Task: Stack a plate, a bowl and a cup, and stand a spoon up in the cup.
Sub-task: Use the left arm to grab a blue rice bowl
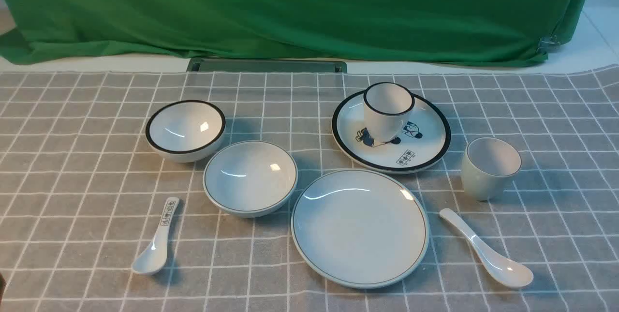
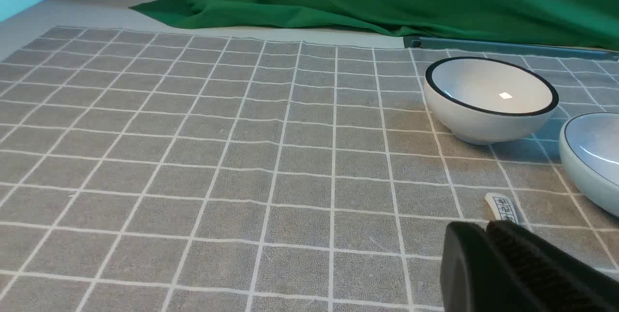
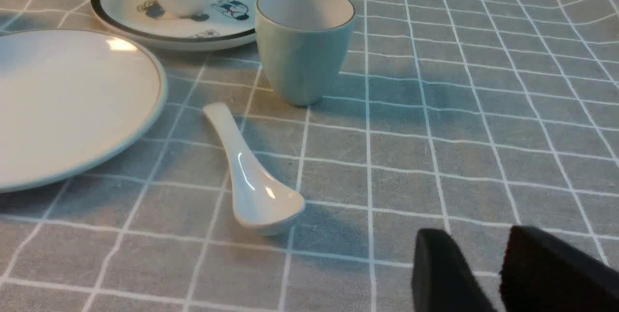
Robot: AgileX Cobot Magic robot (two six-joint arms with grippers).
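The plain plate point(image 1: 360, 227) lies at the front centre. The thin-rimmed bowl point(image 1: 250, 176) stands to its left and the plain cup point(image 1: 490, 168) to its right. The plain white spoon point(image 1: 486, 249) lies in front of the cup. No gripper shows in the front view. In the left wrist view my left gripper point(image 2: 483, 225) is shut and empty above the cloth, and the bowl's edge point(image 2: 592, 157) shows. In the right wrist view my right gripper point(image 3: 476, 234) has a narrow gap and is empty, short of the spoon point(image 3: 246, 176), cup point(image 3: 302, 46) and plate point(image 3: 63, 104).
A black-rimmed bowl point(image 1: 185, 129) stands at the back left. A cartoon plate point(image 1: 430, 147) carries a black-rimmed cup point(image 1: 388, 111) at the back right. A spoon with printed characters point(image 1: 157, 244) lies at the front left. Green cloth hangs behind the grey checked tablecloth.
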